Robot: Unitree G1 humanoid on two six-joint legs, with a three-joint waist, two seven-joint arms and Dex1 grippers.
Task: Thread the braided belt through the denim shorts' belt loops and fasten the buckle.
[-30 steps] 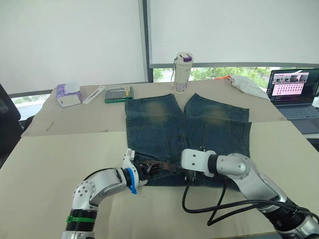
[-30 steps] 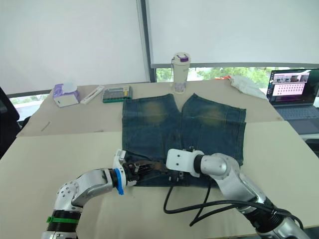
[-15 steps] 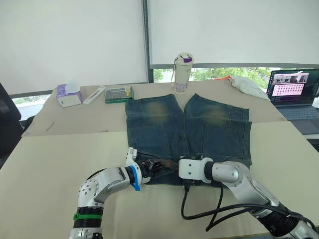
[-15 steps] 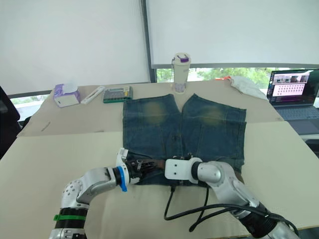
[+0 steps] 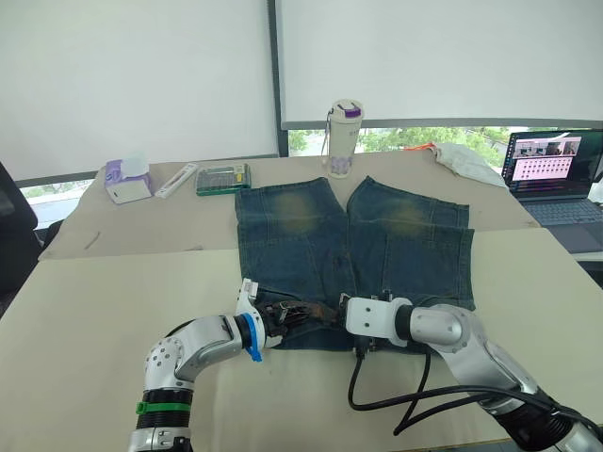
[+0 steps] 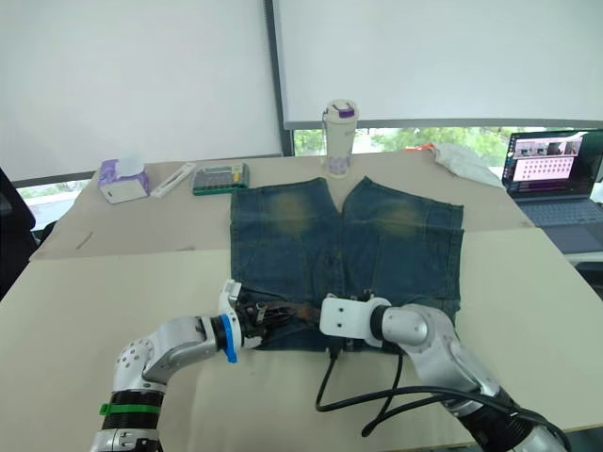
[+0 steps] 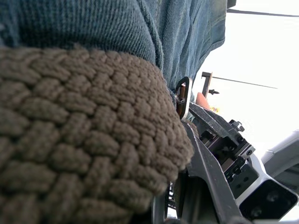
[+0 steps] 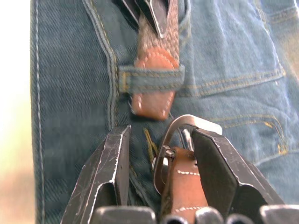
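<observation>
The denim shorts (image 5: 396,245) lie flat on the table, waistband toward me. The braided belt (image 5: 316,313) runs along that waistband between my two grippers. My left gripper (image 5: 281,318) is at the waistband's left part, shut on the belt, whose brown weave (image 7: 70,140) sits close in the left wrist view. In the right wrist view the belt's leather tip passes under a belt loop (image 8: 149,79). Just behind the tip lies the silver buckle (image 8: 187,123). My right gripper (image 8: 161,135) is open, with the buckle and its leather end between the fingers, against one of them.
A tall bottle (image 5: 345,138) stands beyond the shorts. A tissue box (image 5: 129,179), a white bar (image 5: 177,179) and a green box (image 5: 224,178) lie at the far left. A laptop (image 5: 556,174) and a white cloth (image 5: 466,160) sit at the far right. Black cables (image 5: 415,395) trail under my right arm.
My right gripper has edged slightly to the right along the waistband. The left gripper stays on the belt at the same spot.
</observation>
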